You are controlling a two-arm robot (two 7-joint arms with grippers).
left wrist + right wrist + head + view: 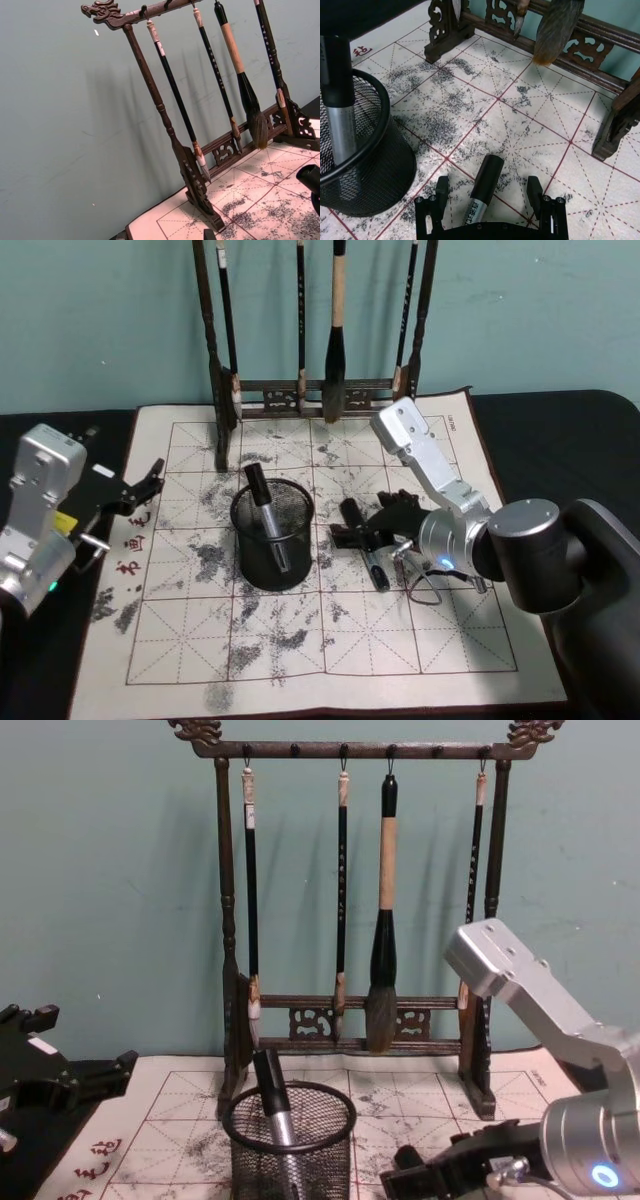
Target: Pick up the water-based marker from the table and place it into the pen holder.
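My left gripper (pixel 150 480) hangs over the cloth's left edge, fingers spread wide and empty. To its right the pen holder (pixel 272 572) stands upright on the cloth, with another marker (pixel 262 502) leaning inside it. Further right, my right gripper (pixel 488 186) sits low over the water-based marker (pixel 481 194), fingers spread wide to either side of the barrel without touching it. The marker lies flat on the cream grid cloth (pixel 330 640), which covers the dark table (pixel 560 430). The brush rack (pixel 230 920) stands behind it against a teal wall (pixel 100 320). The marker's long axis runs away from me, its black end toward the rack.
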